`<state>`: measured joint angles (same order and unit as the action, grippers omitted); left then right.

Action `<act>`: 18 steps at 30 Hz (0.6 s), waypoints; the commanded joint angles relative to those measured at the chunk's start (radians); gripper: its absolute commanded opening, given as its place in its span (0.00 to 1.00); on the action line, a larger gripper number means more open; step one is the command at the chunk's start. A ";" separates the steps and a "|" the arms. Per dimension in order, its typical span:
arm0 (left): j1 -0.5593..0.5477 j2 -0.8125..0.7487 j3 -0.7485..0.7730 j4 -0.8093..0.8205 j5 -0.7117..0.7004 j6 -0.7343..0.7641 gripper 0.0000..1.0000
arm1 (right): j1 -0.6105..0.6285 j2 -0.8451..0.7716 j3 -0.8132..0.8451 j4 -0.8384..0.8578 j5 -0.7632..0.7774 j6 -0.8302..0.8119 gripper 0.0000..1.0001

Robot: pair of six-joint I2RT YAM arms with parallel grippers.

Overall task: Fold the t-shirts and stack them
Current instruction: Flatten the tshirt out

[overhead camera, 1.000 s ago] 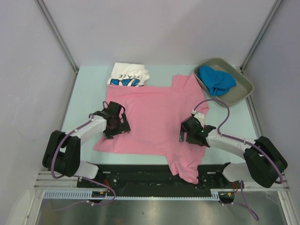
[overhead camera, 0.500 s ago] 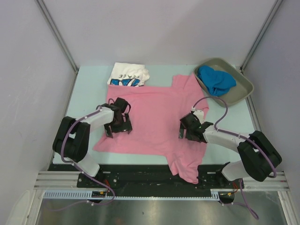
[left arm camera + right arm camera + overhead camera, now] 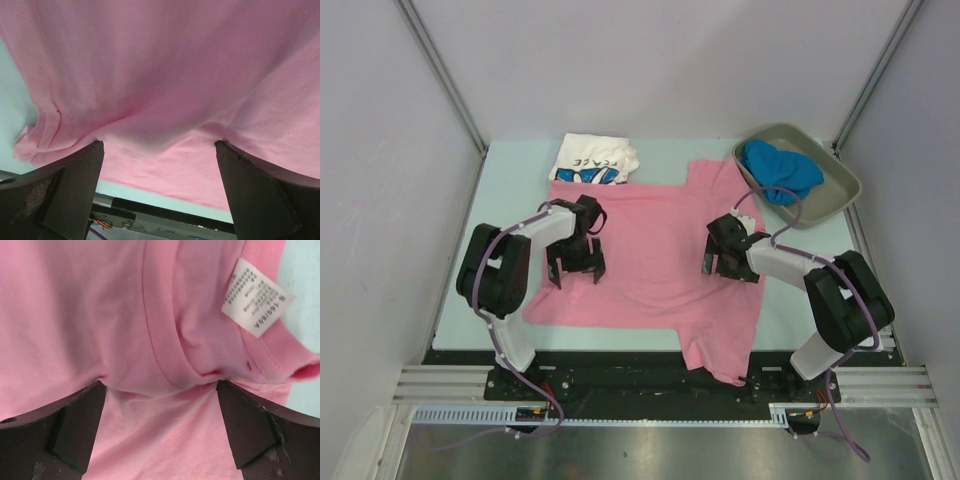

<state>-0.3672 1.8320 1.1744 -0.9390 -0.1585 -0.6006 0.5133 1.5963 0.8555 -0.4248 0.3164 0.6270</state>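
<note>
T-shirts, top view: pink t-shirt [image 3: 655, 235] spread flat mid-tabletop [image 3: 510, 200], unfolded. White printed t-shirt [image 3: 595, 160] looks folded at far edge. Blue t-shirt [image 3: 780, 170] bunched in tray [image 3: 840, 195]. Roughly one of three done. Left gripper [image 3: 577, 272] and right gripper [image 3: 725, 268] down on pink cloth.
Left wrist: spread wide, cloth puckered between fingers [image 3: 65, 190], not clenched.
Right wrist: likewise released, collar between fingers, label outside them.

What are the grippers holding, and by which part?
Nothing is clamped. The left gripper and right gripper are both open, pressing on the spread pink t-shirt, the right near its collar label.
</note>
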 commanded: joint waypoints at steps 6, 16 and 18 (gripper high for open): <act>0.073 0.141 0.106 0.229 -0.046 -0.054 1.00 | -0.024 0.194 0.105 0.049 -0.025 -0.050 0.99; 0.132 0.240 0.306 0.178 -0.052 -0.025 1.00 | -0.100 0.252 0.212 0.027 -0.028 -0.081 0.99; 0.134 0.265 0.359 0.164 -0.062 -0.018 1.00 | -0.111 0.258 0.223 0.032 -0.020 -0.081 0.99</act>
<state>-0.2638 2.0197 1.4292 -1.0077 -0.0692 -0.5827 0.4561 1.7653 1.0660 -0.4931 0.2516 0.5533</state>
